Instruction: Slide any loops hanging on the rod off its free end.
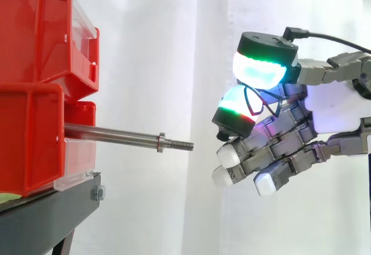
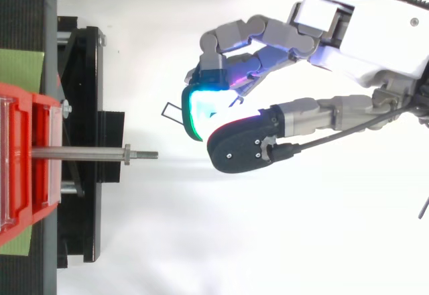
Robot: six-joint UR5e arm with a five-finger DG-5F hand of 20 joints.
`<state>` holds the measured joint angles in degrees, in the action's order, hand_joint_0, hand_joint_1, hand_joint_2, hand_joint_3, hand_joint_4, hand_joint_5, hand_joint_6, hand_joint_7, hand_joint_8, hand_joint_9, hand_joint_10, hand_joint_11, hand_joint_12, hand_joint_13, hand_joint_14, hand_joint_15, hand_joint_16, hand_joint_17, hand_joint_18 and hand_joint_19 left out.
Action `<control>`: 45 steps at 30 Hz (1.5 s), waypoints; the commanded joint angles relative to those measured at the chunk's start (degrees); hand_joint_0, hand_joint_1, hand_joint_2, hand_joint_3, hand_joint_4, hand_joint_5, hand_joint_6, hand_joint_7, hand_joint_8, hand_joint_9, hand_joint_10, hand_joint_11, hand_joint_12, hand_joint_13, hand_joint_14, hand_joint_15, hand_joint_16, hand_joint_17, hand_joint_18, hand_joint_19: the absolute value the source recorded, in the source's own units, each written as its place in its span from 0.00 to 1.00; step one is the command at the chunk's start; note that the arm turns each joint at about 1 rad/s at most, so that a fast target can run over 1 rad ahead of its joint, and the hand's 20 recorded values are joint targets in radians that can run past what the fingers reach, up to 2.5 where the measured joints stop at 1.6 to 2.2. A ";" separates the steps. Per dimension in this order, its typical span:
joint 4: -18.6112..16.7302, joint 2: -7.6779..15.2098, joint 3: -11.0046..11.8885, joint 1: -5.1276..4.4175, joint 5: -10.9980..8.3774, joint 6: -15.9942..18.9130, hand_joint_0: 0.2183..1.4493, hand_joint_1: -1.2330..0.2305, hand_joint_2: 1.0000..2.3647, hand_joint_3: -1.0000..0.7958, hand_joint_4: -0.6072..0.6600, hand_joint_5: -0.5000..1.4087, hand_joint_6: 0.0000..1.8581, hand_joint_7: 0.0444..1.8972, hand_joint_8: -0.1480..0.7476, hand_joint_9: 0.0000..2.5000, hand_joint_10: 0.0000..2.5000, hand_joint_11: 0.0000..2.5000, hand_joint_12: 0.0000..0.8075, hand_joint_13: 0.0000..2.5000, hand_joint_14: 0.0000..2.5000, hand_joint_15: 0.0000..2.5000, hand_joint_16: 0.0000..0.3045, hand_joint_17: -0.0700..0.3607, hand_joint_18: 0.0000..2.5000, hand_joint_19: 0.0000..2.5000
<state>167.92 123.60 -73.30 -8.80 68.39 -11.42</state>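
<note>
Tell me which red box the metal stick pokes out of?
The lower red bin: the rod pokes out at its level, toward the hand pinching a thin black loop. The upper red bin stacked on it has no rod.

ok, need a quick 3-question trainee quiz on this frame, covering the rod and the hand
1. True or false: a loop hangs on the rod.
2. Pick one. The hand is: A) gripping the rod; B) touching its threaded tip; C) clear of it, out beyond the free end.
3. Fill in: the fingertips pinch a thin black ____.

Key
1. False, the rod is bare.
2. C
3. loop
</note>
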 commanded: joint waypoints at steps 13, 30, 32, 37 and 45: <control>-0.58 0.06 0.00 0.01 -0.10 -0.97 0.37 0.39 0.02 0.43 0.63 0.21 0.27 0.77 0.45 0.33 0.00 0.12 0.38 0.24 0.00 0.02 0.15 0.39 0.27 0.18; -0.75 -0.02 -0.09 0.01 -0.10 -1.06 0.35 0.52 0.02 0.44 0.59 0.21 0.27 0.74 0.46 0.34 0.00 0.12 0.39 0.24 0.00 0.03 0.15 0.40 0.26 0.20; -0.67 0.06 0.00 0.01 -0.19 -1.06 0.34 0.52 0.02 0.47 0.58 0.22 0.27 0.80 0.46 0.34 0.01 0.13 0.39 0.23 0.00 0.03 0.15 0.40 0.26 0.20; -0.75 -0.02 -0.09 0.01 -0.19 -1.06 0.36 0.48 0.01 0.51 0.59 0.22 0.27 0.79 0.47 0.33 0.00 0.12 0.40 0.23 0.00 0.02 0.15 0.41 0.26 0.20; -0.75 -0.02 -0.09 0.01 -0.19 -1.06 0.40 0.39 0.01 0.54 0.60 0.20 0.31 0.72 0.47 0.33 0.00 0.14 0.39 0.24 0.00 0.03 0.15 0.40 0.27 0.19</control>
<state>167.16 123.63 -73.36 -8.79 68.20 -12.50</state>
